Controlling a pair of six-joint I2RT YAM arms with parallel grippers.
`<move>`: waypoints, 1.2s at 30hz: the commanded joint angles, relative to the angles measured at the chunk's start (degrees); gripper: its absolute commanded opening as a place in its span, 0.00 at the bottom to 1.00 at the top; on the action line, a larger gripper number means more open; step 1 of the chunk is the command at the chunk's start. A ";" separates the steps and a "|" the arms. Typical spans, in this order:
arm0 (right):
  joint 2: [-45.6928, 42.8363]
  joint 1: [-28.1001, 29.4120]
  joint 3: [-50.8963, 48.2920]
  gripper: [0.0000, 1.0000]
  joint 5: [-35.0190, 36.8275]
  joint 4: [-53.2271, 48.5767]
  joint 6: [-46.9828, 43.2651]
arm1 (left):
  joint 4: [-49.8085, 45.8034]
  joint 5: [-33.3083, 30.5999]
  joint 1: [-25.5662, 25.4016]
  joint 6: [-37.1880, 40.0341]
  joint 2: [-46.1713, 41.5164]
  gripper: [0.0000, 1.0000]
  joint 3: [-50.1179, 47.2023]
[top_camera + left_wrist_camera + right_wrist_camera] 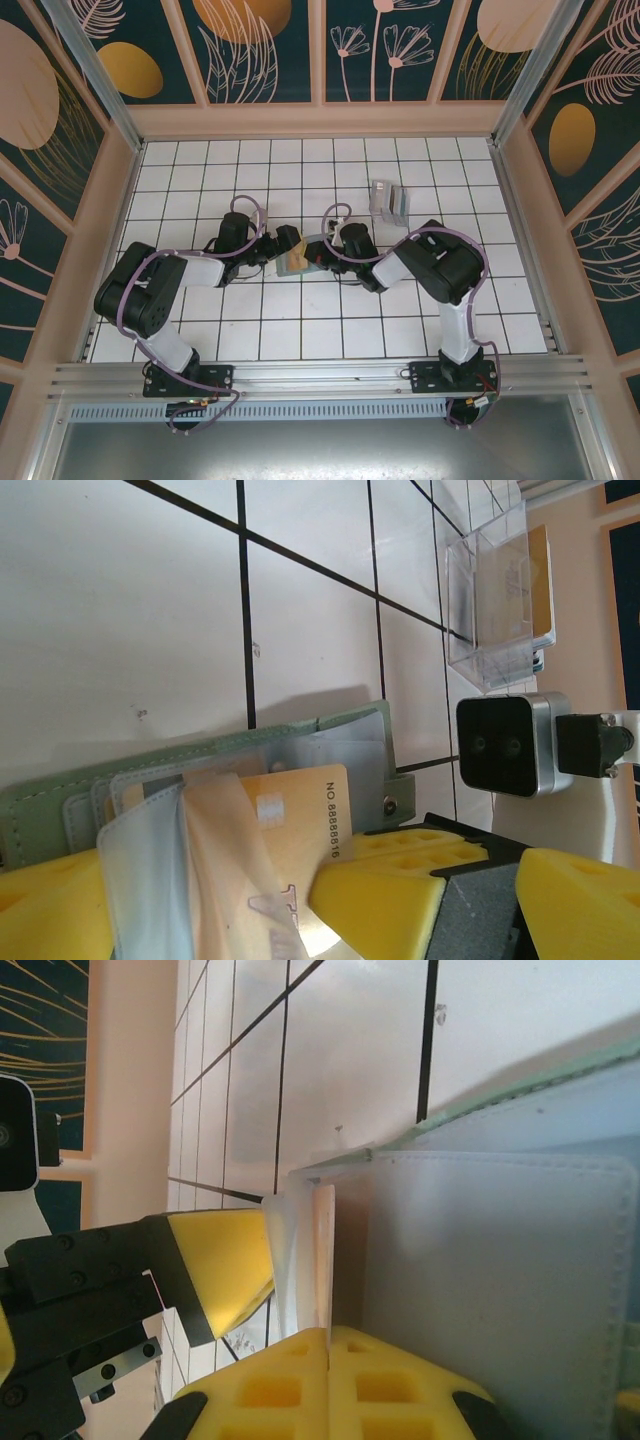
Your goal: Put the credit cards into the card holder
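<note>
The card holder (60, 805) lies open on the white tiled table (120, 600), at the lower left of the left wrist view. Its clear pockets (150, 880) fan upward. A gold credit card (300, 810) (a number is printed along one edge) sits among the pockets. The right gripper (330, 1338) is pinched tight on this card. The left gripper (315, 900) is spread wide, one yellow finger in each lower corner. Other credit cards (540, 580) stand in a clear box (490, 610) at the upper right, well apart.
</note>
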 commanded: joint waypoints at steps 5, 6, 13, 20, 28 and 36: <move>-2.22 -0.94 1.40 0.00 -6.95 -8.57 -3.17 | -5.63 -2.65 -0.86 1.01 3.87 0.99 -0.56; -2.72 -1.36 2.07 0.00 -7.44 -10.03 -3.88 | -5.52 -2.78 -0.86 0.86 3.71 0.99 -0.62; -1.43 -2.39 6.90 0.00 -10.07 -17.48 -9.60 | -5.25 -3.18 -0.85 0.51 3.37 0.99 -0.74; 0.72 -3.43 5.99 0.00 -8.87 -13.04 -5.75 | -5.55 -3.44 -0.87 0.33 3.33 0.99 -0.74; 1.24 -5.59 5.59 0.00 -8.46 -10.25 -4.42 | -6.90 -4.88 -0.86 0.34 2.12 0.99 -0.56; 1.26 -5.59 5.25 0.00 -9.01 -9.06 -4.36 | -10.11 -6.34 -0.86 1.54 -0.04 0.99 0.40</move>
